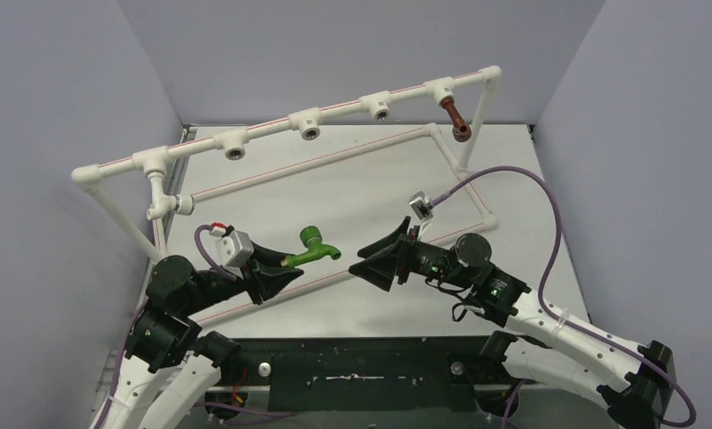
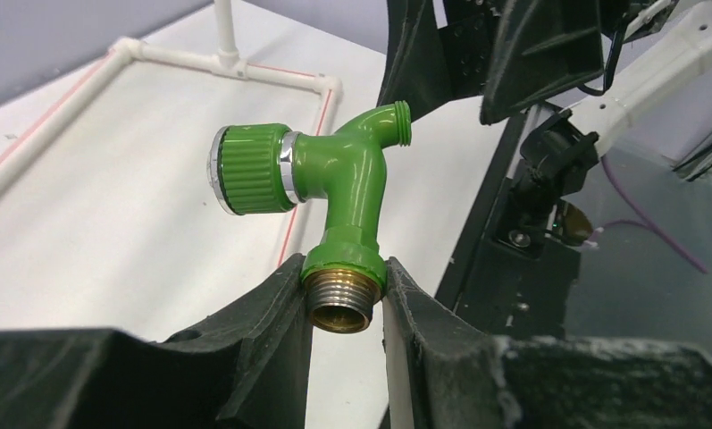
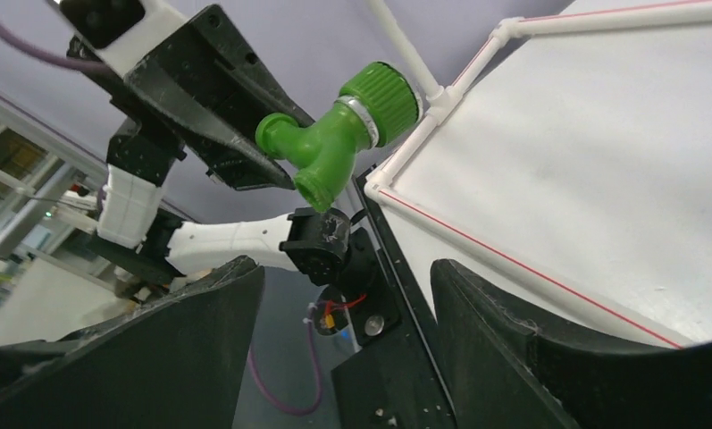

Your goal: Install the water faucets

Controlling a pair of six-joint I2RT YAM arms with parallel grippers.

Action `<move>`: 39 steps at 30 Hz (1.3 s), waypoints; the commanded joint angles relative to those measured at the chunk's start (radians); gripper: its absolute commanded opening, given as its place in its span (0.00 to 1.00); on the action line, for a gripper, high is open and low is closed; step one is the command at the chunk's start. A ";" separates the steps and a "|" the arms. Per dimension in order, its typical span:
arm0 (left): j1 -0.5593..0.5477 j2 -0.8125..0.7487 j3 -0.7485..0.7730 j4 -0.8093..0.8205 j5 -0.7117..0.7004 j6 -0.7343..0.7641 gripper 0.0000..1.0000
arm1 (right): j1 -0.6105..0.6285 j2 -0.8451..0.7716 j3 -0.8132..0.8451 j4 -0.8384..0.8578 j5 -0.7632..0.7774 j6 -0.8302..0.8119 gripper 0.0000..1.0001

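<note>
The white pipe frame (image 1: pixel 309 122) stands on the bench (image 1: pixel 352 179). The brown faucet (image 1: pixel 456 121) hangs from the frame's far right socket, so I think that one is done. My left end effector (image 1: pixel 285 268) is pinched tight on the brass thread of the green faucet (image 1: pixel 314 248) and holds it up in the air. My right end effector (image 1: pixel 367 261) is open and holds nothing. It faces the green faucet, close but not touching. Next, I guess, it must take the faucet to free the thread.
</note>
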 commanded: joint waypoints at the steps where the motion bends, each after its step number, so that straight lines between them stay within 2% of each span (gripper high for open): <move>1: -0.002 -0.057 -0.029 0.088 0.014 0.184 0.00 | -0.025 0.047 0.076 0.025 -0.046 0.188 0.69; 10: -0.006 -0.113 -0.087 0.121 0.033 0.348 0.00 | -0.040 0.164 0.062 0.211 -0.175 0.472 0.62; 17: -0.012 -0.197 -0.156 0.198 0.081 0.433 0.00 | -0.038 0.265 0.085 0.292 -0.221 0.594 0.55; 32: -0.020 -0.275 -0.228 0.226 0.108 0.492 0.00 | 0.031 0.381 0.154 0.330 -0.272 0.616 0.47; 39: -0.025 -0.281 -0.229 0.222 0.120 0.496 0.00 | 0.041 0.371 0.178 0.240 -0.276 0.552 0.42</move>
